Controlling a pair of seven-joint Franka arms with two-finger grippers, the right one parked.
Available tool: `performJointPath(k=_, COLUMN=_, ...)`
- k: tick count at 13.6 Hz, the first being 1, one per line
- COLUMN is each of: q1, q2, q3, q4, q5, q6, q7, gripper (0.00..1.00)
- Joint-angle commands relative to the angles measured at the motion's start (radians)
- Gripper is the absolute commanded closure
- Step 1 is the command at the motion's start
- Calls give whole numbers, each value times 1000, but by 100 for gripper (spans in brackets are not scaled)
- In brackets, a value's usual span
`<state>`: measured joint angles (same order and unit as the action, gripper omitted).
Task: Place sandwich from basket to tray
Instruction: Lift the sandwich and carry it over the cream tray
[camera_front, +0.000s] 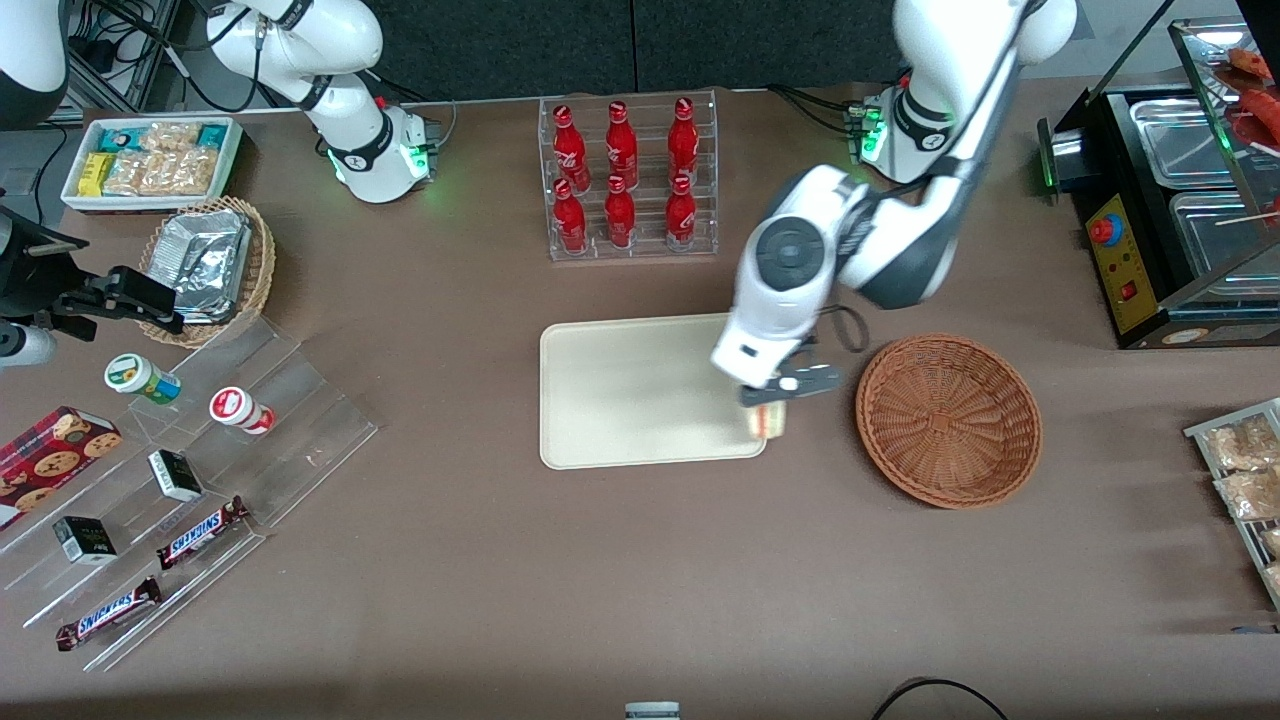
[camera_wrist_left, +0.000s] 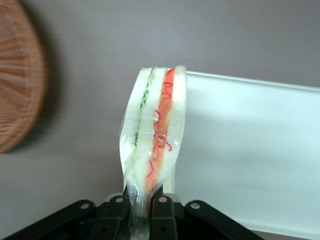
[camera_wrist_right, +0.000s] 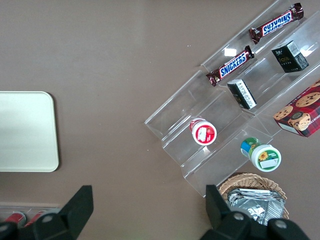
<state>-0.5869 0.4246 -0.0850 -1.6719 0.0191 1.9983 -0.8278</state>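
Gripper (camera_front: 772, 396) clamped on sandwich (camera_wrist_left: 152, 145), fingers (camera_wrist_left: 162, 212) pinching its wrapped end, wedge held over the edge of tray (camera_front: 640, 395) nearest the basket (camera_front: 948, 420). Cut edge w/ red + green layers facing wrist cam, clear wrap around it. Basket sits on table (camera_front: 600, 580) just beside tray, toward working arm's end, nothing in it.

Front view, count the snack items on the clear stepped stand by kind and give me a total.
Snickers bars: 2
Small dark boxes: 2
Lidded cups: 2
Cookie box: 1
Total: 7
Separately, the pincer holds the sandwich at the tray edge nearest the basket.
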Motion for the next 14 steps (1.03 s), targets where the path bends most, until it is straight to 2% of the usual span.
performJointPath(k=1, q1=-68, q2=143, q3=-1, q4=181, q5=-14, q6=-26, q7=3, gripper=100)
performJointPath(k=6, q1=-151, q2=276, q3=-2, q4=271, q5=-33, q6=-23, q7=3, gripper=100)
performJointPath(k=14, q1=-159, q2=330, q3=-2, q4=279, q5=-33, q6=-13, q7=-85, gripper=100)
